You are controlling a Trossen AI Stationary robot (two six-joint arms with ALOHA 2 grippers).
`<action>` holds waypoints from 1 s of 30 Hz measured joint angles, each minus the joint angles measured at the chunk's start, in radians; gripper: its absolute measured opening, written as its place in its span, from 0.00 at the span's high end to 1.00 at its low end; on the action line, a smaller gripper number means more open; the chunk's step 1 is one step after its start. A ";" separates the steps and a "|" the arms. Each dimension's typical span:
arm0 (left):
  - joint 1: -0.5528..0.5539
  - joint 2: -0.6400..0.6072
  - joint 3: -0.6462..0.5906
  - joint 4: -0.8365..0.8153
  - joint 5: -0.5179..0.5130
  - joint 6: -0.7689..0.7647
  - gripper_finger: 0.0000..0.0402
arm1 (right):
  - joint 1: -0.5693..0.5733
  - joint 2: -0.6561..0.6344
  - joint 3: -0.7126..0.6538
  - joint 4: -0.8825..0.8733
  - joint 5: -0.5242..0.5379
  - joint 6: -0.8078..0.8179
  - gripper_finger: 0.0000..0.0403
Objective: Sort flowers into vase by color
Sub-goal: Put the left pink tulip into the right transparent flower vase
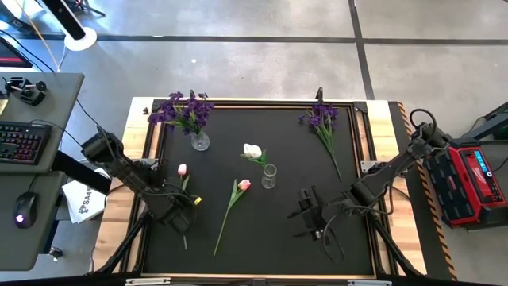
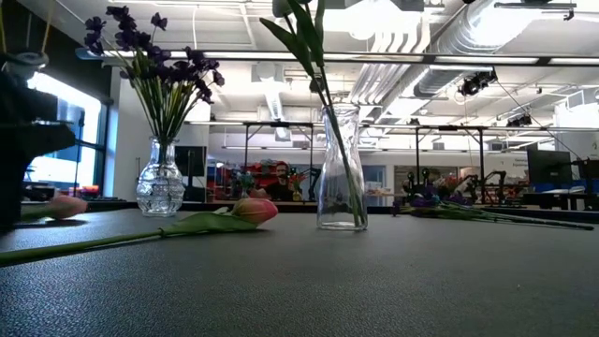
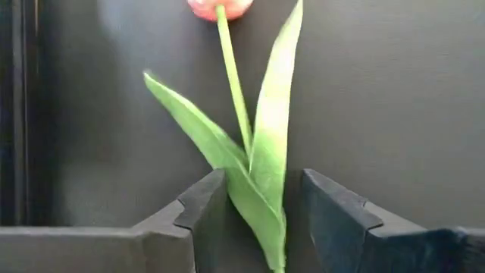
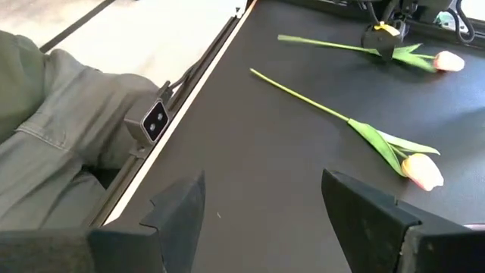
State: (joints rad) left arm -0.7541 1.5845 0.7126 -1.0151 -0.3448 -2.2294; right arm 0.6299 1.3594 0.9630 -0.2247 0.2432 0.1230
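Left pincer: near the tabletop's left edge, fingers spread either side of a pink tulip's green stem, not pressing it.
Right pincer: spread and empty, towards the right edge.
Second pink tulip: lying flat near the middle.
White tulip: standing in the slim clear glass vase (centre).
Purple flowers: in the round glass vase, far left corner.
Loose purple flowers: lying at the far right corner.

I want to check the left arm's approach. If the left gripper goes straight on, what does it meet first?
Probably the pink tulip: its stem and leaves lie between the open fingers of the left gripper.
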 joint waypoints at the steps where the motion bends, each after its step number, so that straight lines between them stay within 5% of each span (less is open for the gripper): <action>1: 0.002 0.000 -0.008 0.003 0.006 -0.003 0.62 | -0.002 0.000 0.000 0.000 0.000 0.000 0.38; 11: 0.002 -0.001 -0.019 0.039 -0.028 0.062 0.92 | 0.009 0.000 0.000 0.002 0.001 0.020 0.38; 19: 0.002 -0.001 -0.020 0.230 -0.363 0.198 0.97 | 0.010 0.000 0.000 -0.092 0.003 0.035 0.38; 25: 0.002 -0.002 -0.020 0.555 -0.703 0.552 0.99 | -0.003 0.000 -0.082 0.039 0.037 0.011 0.38; 30: 0.002 -0.040 -0.020 0.849 -0.790 0.988 1.00 | -0.029 0.000 -0.097 0.128 0.037 0.034 0.38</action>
State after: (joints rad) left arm -0.7522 1.5447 0.6926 -0.1656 -1.1349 -1.2414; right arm 0.6006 1.3594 0.8661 -0.0968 0.2806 0.1565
